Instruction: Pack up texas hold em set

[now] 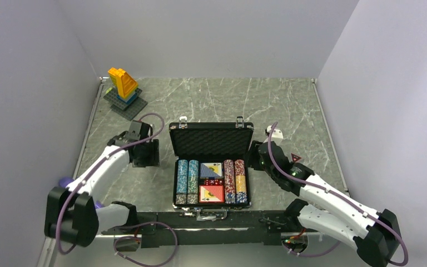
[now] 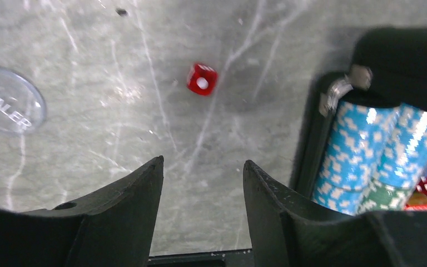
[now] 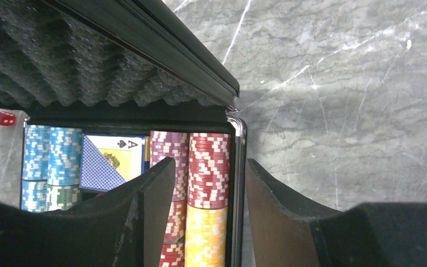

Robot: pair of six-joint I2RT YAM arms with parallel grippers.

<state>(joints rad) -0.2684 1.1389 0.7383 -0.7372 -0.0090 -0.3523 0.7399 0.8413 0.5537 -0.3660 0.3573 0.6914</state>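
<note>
Hard black case, egg-crate foam lid upright, mid-table; striped chip rows and two decks inside. Small red die loose on veined stone left of the case, ahead of left gripper, half-spread, empty. Right gripper, half-spread, straddles case's right wall.

Your white, black-jointed left arm reaches forward from its base, elbow bent out to the side, its black two-finger left claw pointed downward, fingers standing apart and gripping nothing. Your white right arm angles in toward the middle, wrist low, its black right claw also parted, fingers holding nothing
</note>
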